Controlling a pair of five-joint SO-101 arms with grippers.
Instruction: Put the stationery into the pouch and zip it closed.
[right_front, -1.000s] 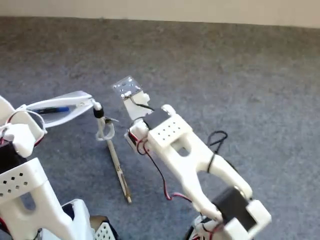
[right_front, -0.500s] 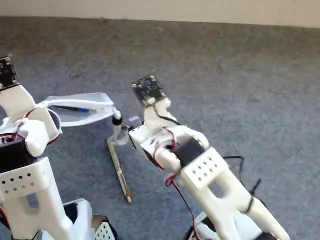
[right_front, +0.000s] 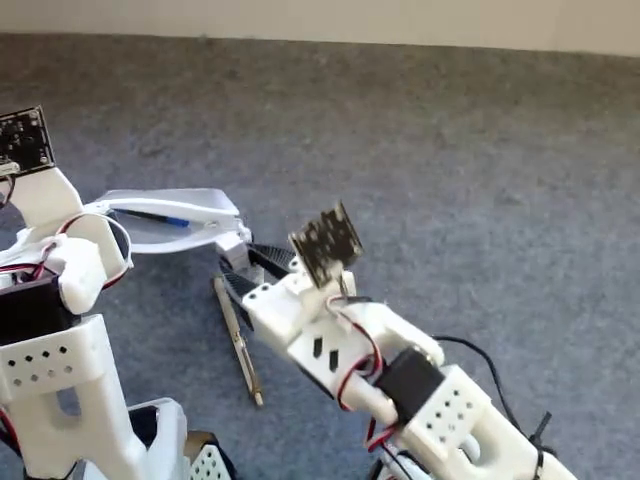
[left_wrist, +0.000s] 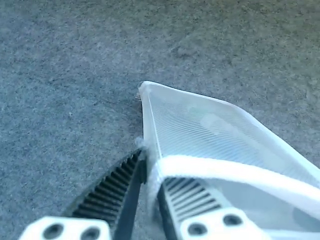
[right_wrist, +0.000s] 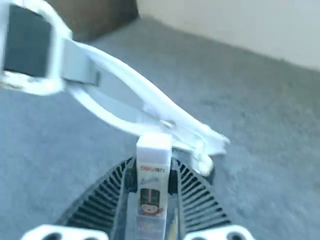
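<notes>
While the right arm has been swinging round this past second, the high view is showing the right gripper (right_front: 246, 268) arriving at the mesh pouch's (right_front: 170, 232) open end, so insertion is probably coming next. A pen (right_front: 150, 215) is lying inside the pouch, and a slim pencil (right_front: 238, 345) is lying beside it. From the left wrist, the left gripper (left_wrist: 151, 167) is pinching the translucent pouch's (left_wrist: 215, 132) white rim. From the right wrist, the right gripper (right_wrist: 152, 165) is clamping a printed white eraser (right_wrist: 151, 150) right at the pouch's (right_wrist: 125, 95) edge.

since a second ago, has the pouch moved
Yes. In the high view the pouch has shifted right, its tip now closer to the far end of the unmoved thin stick on the carpet.
</notes>
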